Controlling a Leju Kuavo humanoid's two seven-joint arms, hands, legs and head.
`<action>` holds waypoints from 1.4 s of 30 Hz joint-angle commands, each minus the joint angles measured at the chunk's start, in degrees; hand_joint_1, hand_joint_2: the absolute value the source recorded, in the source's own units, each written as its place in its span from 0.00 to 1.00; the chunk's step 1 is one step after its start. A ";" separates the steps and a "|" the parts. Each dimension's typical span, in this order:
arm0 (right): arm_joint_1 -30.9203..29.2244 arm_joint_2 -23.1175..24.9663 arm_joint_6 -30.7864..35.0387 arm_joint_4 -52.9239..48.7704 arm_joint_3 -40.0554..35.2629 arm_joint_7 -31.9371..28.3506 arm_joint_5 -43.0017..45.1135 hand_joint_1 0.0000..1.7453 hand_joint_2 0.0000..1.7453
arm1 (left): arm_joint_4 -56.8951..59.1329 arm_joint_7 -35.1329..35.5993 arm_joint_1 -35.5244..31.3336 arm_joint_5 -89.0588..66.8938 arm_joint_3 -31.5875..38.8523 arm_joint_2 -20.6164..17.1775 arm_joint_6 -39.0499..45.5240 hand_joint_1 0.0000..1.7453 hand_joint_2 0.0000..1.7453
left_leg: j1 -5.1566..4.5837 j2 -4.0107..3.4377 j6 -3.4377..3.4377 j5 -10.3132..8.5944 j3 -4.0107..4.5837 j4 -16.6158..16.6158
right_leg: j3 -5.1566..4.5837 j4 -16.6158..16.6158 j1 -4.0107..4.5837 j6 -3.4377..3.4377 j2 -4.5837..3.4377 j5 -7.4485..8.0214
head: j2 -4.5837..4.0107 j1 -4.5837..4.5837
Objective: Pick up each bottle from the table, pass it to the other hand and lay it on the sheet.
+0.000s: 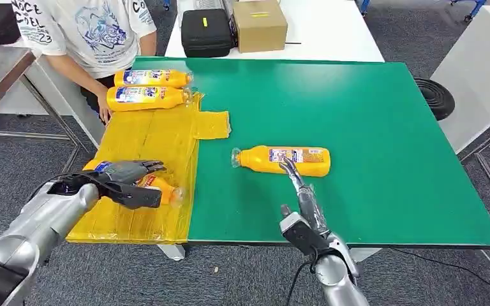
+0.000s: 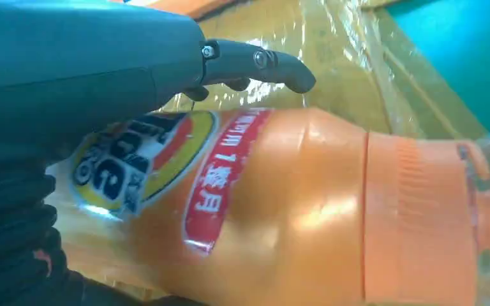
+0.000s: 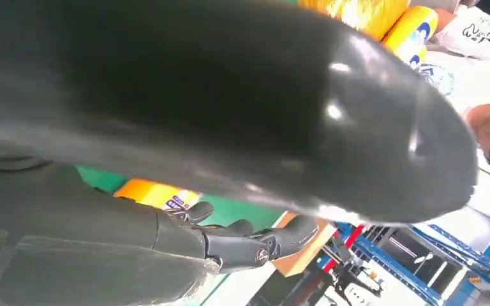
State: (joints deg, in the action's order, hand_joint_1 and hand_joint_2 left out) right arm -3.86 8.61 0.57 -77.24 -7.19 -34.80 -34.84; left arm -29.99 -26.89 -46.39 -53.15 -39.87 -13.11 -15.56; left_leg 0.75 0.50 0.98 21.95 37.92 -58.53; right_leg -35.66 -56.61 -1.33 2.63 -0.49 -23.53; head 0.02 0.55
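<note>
My right hand [image 1: 301,194], fingers extended and empty, points at the last bottle [image 1: 284,160] lying crosswise just ahead on the green desk [image 1: 383,127]; left hand [image 1: 127,182] is open over another bottle [image 2: 281,210] on the sheet [image 1: 147,140].

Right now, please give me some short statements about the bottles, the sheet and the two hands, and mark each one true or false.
1. Two orange plastic bottles lie at the far end of the yellow plastic sheet. True.
2. The left hand is open over an orange bottle on the sheet. True.
3. The right hand has lifted a bottle. False: the orange bottle on the green table lies flat.
4. The table top is blue. False: green.
</note>
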 commanded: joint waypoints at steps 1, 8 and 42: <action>-1.62 -0.17 0.13 3.94 0.57 0.06 0.05 0.00 0.00 | -7.21 0.48 -1.36 1.35 -2.88 -6.08 -2.09 0.00 1.00 | 0.07 -0.09 -0.02 0.14 -0.15 -0.04 | 0.18 0.01 0.10 -0.16 0.00 -0.10 | 0.00 0.00; -3.27 -0.47 -0.10 5.87 -0.20 -0.01 0.20 0.00 0.00 | -7.88 0.68 -0.58 -0.37 -6.10 -7.90 -2.17 0.00 1.00 | 0.04 -0.16 -0.01 0.13 -0.11 0.02 | 0.10 0.05 0.07 -0.15 -0.08 -0.08 | 0.00 0.00; -21.25 -11.08 -0.50 19.49 0.31 10.05 -13.79 0.00 0.00 | -17.27 -11.08 7.62 28.71 13.29 -0.56 -1.74 0.00 1.00 | -0.04 0.02 0.02 0.01 0.09 0.04 | -0.04 0.08 -0.01 -0.06 0.08 0.00 | 0.00 0.00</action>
State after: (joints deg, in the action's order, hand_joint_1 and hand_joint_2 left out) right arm -14.00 4.18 1.66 -72.70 -7.23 -27.02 -45.76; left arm -54.64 -40.15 -39.30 -22.32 -36.40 -22.67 -20.11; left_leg 0.73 0.49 0.98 21.92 38.26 -58.56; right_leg -35.97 -56.62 -1.36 2.65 -0.49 -23.49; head 0.02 0.55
